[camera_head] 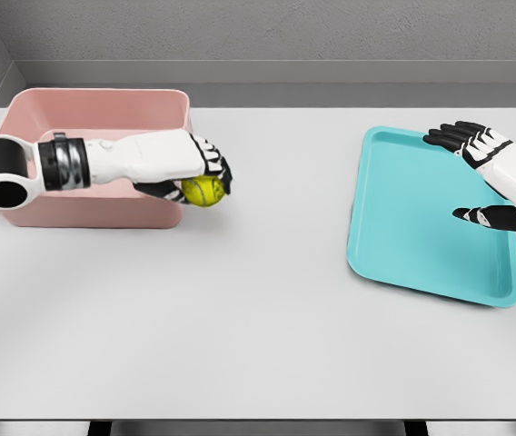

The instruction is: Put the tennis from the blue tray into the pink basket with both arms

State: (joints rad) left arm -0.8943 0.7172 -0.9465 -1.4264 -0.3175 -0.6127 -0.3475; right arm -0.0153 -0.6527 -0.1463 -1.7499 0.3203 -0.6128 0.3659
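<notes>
The left hand (pixel 205 173) has its fingers (pixel 216 163) curled around the yellow-green tennis ball (pixel 204 191), so it is holding the ball. The ball hangs right at the front right corner of the pink basket (pixel 104 211), just outside its wall and a little above the white surface (pixel 240 318). The white left arm reaches across the top of the basket from the left side of the picture. The basket sits at the far left of the surface. The blue tray (pixel 403 245) lies flat on the right side, well apart from the basket. The right hand (pixel 490 177) hovers over the far right part of the tray. Its fingers (pixel 453 136) are spread out and loose, and the thumb sticks out toward the middle of the tray. This hand holds nothing.
</notes>
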